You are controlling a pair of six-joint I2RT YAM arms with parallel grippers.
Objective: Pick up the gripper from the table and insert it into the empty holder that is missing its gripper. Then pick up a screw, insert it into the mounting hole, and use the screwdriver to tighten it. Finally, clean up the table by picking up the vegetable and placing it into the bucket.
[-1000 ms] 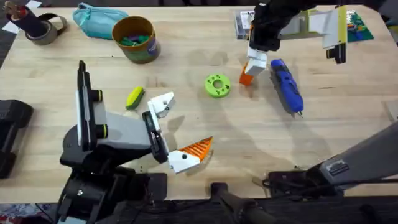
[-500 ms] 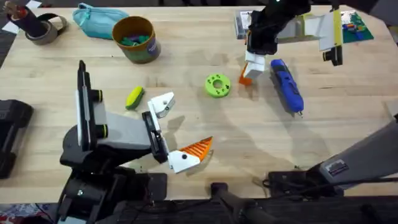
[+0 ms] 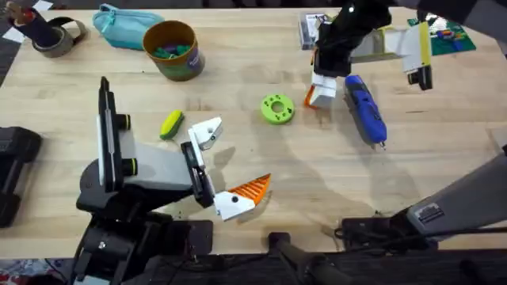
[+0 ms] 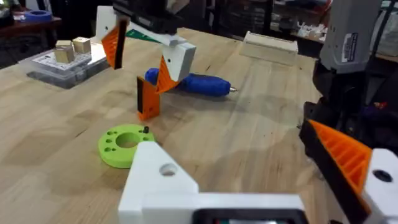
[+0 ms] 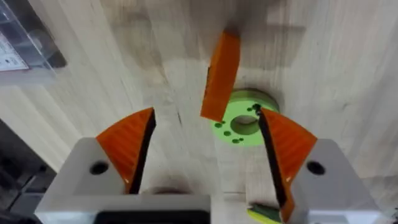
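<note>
The loose orange gripper stands on end on the table beside the blue screwdriver. My right gripper hangs open just above it, one orange finger to each side and neither touching it. The left wrist view shows the piece below those fingers. My left gripper rests open near the front. It has the empty white holder on one side and a ribbed orange finger on the other. The corn vegetable lies left of the holder. The yellow-brown bucket stands at the back left.
A green disc with holes lies left of the orange piece, with a small dark item standing in it. A teal pouch and tape rolls sit at the back left. A clear box is at the back.
My right gripper has shifted slightly downward while staying over the orange piece. The piece and the left arm have not moved.
</note>
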